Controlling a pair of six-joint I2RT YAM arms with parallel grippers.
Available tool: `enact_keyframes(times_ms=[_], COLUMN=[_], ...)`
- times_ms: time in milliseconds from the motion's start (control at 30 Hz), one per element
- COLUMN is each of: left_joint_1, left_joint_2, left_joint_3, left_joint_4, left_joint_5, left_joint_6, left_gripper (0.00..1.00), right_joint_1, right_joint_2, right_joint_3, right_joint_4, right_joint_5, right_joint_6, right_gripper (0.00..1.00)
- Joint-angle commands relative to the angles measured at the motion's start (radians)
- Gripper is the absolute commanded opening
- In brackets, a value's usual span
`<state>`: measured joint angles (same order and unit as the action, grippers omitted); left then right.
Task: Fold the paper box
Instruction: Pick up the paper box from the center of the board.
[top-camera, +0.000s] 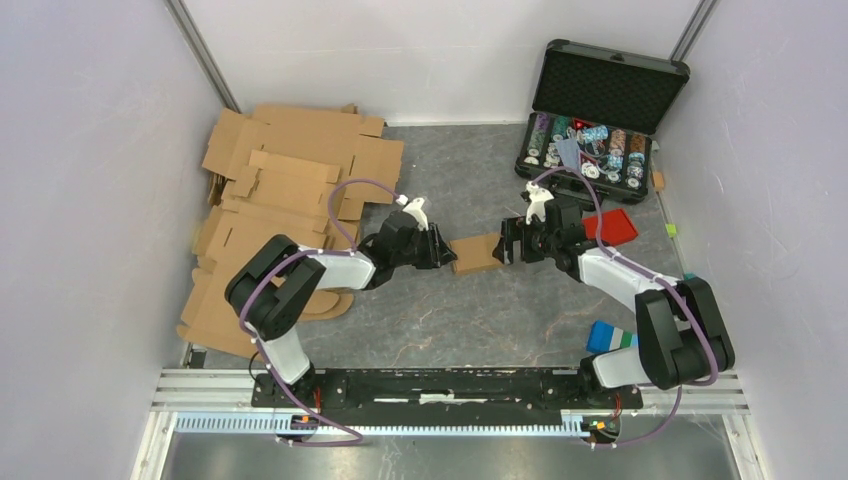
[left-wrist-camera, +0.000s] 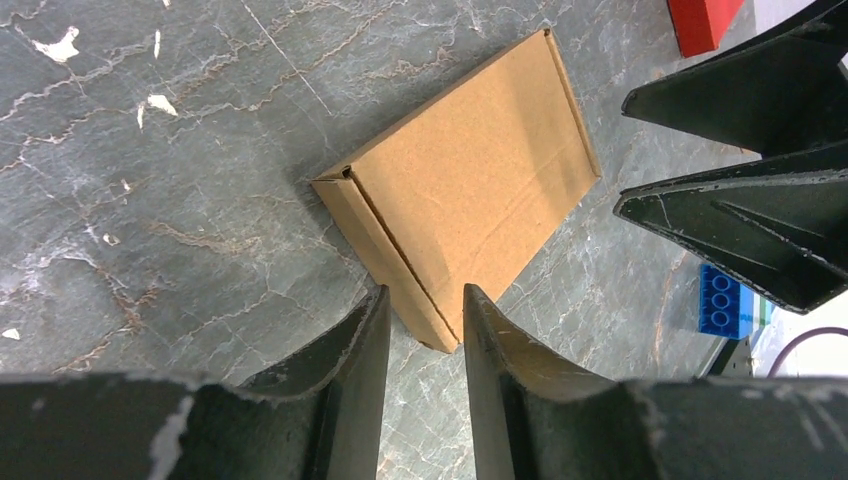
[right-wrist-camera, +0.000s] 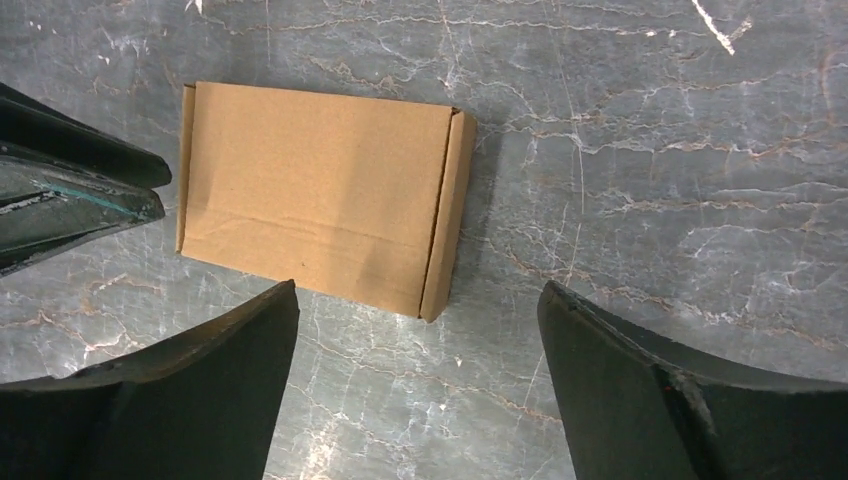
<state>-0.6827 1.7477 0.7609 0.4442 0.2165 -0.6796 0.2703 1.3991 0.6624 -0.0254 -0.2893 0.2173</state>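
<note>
Left wrist view puts us closest: the left gripper (left-wrist-camera: 424, 292) hangs with its fingers only narrowly parted. The near corner of the paper box (left-wrist-camera: 470, 190) sits in that gap, not visibly squeezed. The box lies flat on the desk (left-wrist-camera: 150, 230) with its lid down and its side wall tucked. We judge the folding nearly done, and the step in hand a last check of the closure. On the box's other side the right gripper (right-wrist-camera: 418, 288) stands spread wide and holds nothing, with the box's short end just ahead of its fingers.

To do this well, we steady the box at that near corner with light pressure, not a hard pinch that would crease the wall. We lower the right gripper onto the end flap and press it flush, pushing toward the left gripper so the box cannot slide. If the long seam gapes, we press once more before letting go.

Beyond the box, the red lid (top-camera: 610, 228) lies just past the right gripper. The cardboard sheets (top-camera: 290, 180) are piled well off on the left arm's side, and the black case (top-camera: 600, 110) stands farthest back. We keep clear of all three.
</note>
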Motion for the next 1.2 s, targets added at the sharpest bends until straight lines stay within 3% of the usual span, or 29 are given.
enact_keyframes(times_ms=[0,267,333,433,600,833,1067,1167], left_joint_1=[0.006,0.015,0.021,0.035,0.052,0.068,0.067,0.066], left_joint_2=[0.029,0.096,0.107,0.101,0.103,0.106,0.102,0.089], left_joint_3=[0.035,0.095,0.11,0.092,0.074,0.056,0.038,0.013], left_joint_4=[0.008,-0.087,-0.129,-0.117,-0.11,-0.088,-0.041,0.005], left_joint_5=[0.016,0.025,0.026,0.038,0.063,0.092,0.1,0.088], left_joint_6=[0.014,0.016,0.02,0.013,0.01,-0.004,-0.023,-0.036], left_gripper=[0.39,0.39,0.34,0.19,0.06,0.05,0.05,0.06], right_joint_1=[-0.012,-0.02,-0.022,-0.03,-0.071,-0.087,-0.086,-0.086], right_joint_2=[0.034,0.077,0.078,0.078,0.083,0.093,0.077,0.039], right_joint_3=[-0.009,-0.032,-0.03,-0.041,-0.075,-0.131,-0.206,-0.204], right_joint_4=[0.101,0.171,0.163,0.174,0.238,0.324,0.484,0.45], right_joint_5=[-0.061,-0.137,-0.138,-0.158,-0.226,-0.332,-0.437,-0.398], right_joint_6=[0.019,0.053,0.051,0.062,0.12,0.196,0.344,0.338], right_gripper=[0.97,0.98,0.98,0.98,0.98,0.97,0.7,0.55])
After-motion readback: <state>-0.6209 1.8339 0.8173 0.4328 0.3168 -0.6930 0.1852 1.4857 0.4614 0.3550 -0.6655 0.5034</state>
